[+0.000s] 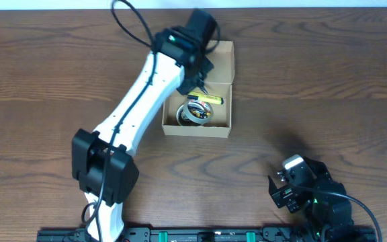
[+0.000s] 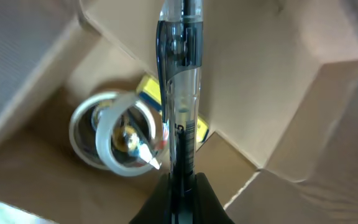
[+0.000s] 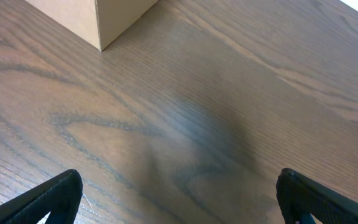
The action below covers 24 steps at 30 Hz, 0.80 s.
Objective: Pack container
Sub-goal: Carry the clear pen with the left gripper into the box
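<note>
The left gripper (image 2: 182, 180) hangs over the box (image 1: 224, 124), its fingers pinched narrow on the lower end of a clear pen (image 2: 180, 93). The pen runs straight out from the fingers. The box sits near the far edge of the bench (image 3: 229, 93), about midway along it. Its lid flap (image 1: 224, 60) is open toward that edge.

A tape roll (image 2: 114, 140) and a yellow item (image 2: 148, 90) already lie inside, so floor space is tight. The pen looks short enough to lie flat in the box. Dropped as it stands, it could land across the roll or lean on a wall and poke above the rim, which would stop the flap from closing.

The grip is on one end only, so the pen may swing or slip. Lowering too far could jam its tip into the roll or shove the light box along the bench.

The right gripper (image 3: 179, 199) rests near the near-right corner, spread wide and holding nothing. It is well apart from the box and cannot steady it.
</note>
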Available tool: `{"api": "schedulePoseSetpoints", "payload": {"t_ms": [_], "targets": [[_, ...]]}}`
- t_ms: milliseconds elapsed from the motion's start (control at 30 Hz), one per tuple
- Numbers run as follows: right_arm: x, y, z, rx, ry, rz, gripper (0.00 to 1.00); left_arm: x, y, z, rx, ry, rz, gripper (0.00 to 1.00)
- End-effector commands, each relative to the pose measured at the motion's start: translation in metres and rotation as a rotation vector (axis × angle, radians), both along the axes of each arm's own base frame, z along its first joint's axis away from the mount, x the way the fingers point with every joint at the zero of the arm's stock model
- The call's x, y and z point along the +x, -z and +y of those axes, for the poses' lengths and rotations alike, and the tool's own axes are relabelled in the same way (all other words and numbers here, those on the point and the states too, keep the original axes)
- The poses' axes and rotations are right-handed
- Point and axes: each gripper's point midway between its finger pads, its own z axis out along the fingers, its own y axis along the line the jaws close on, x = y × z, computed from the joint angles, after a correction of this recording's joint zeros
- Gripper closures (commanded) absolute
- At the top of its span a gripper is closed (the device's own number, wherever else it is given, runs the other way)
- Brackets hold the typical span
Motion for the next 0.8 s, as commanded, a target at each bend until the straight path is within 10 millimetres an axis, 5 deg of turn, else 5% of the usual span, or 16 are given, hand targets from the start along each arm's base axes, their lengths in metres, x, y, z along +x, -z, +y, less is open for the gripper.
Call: {"api": "schedulePoseSetpoints", "payload": {"t_ms": [0, 267, 533, 767], "targets": [[0.001, 0.000, -0.003, -0.001, 0.016, -0.005, 0.01, -0.012, -0.001, -0.006, -0.043, -0.051, 0.001, 0.93], [0.001, 0.000, -0.003, -0.001, 0.016, -0.005, 0.01, -0.023, 0.046, -0.014, -0.131, -0.142, 0.026, 0.93], [0.001, 0.000, -0.003, -0.001, 0.016, -0.005, 0.01, -0.037, 0.072, -0.007, -0.132, -0.256, 0.094, 0.93], [0.001, 0.000, -0.003, -0.001, 0.016, -0.005, 0.01, -0.040, 0.083, 0.000, -0.131, -0.333, 0.112, 0.75]]}}
